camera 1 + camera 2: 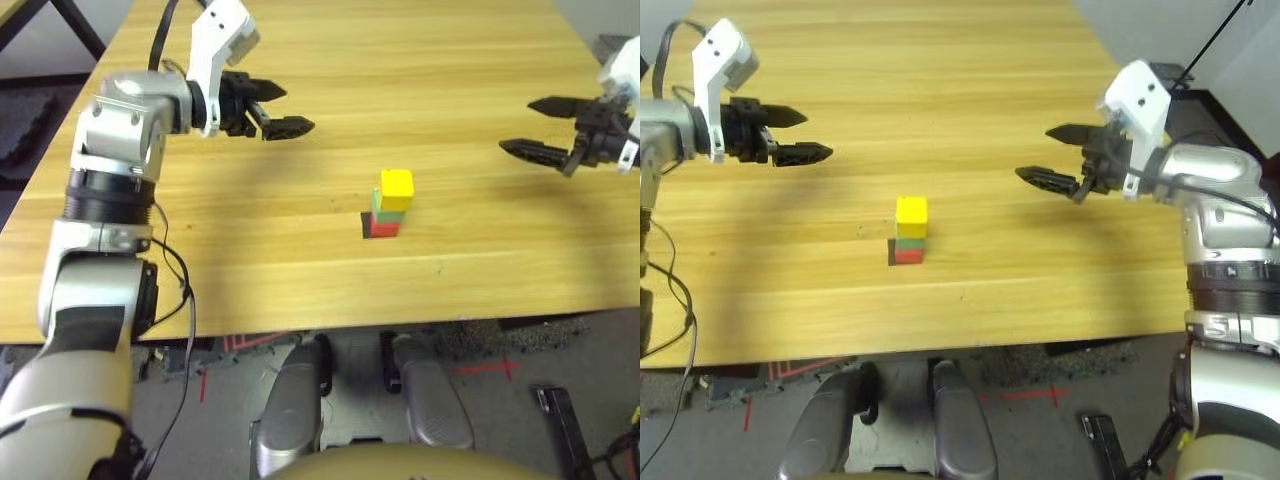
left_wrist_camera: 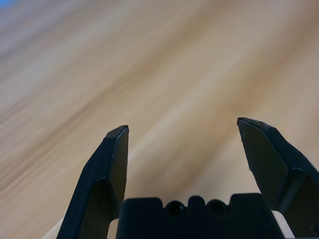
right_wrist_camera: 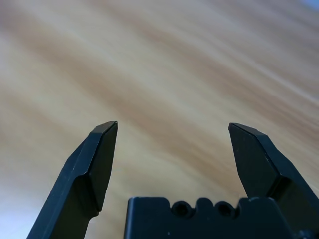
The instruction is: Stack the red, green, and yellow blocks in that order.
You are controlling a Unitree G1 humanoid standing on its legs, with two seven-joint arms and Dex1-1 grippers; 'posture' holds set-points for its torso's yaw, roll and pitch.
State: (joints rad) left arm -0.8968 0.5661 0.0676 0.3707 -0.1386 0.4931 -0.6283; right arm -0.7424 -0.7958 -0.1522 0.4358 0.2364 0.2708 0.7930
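Blocks stand stacked near the middle of the wooden surface (image 1: 300,60), somewhat toward its near edge, in the left eye view: the red block (image 1: 384,229) at the bottom, the green block (image 1: 380,206) on it, the yellow block (image 1: 397,189) on top, sitting slightly askew; a flat black patch (image 1: 365,226) shows at the stack's foot on its left side; the left claw (image 1: 279,109) hangs over the surface toward the far left, well apart from the stack, its two black fingers spread wide with nothing between them; the right claw (image 1: 535,126) hangs toward the right edge, likewise well apart from the stack, wide and empty; in the right eye view the same tower of three stands between the two claws, each claw pointing inward toward the middle; in the left wrist view the two fingers (image 2: 107,169) stand wide apart over bare, blurred wood grain; in the right wrist view the fingers (image 3: 89,169) are equally wide apart over bare wood, holding nothing.
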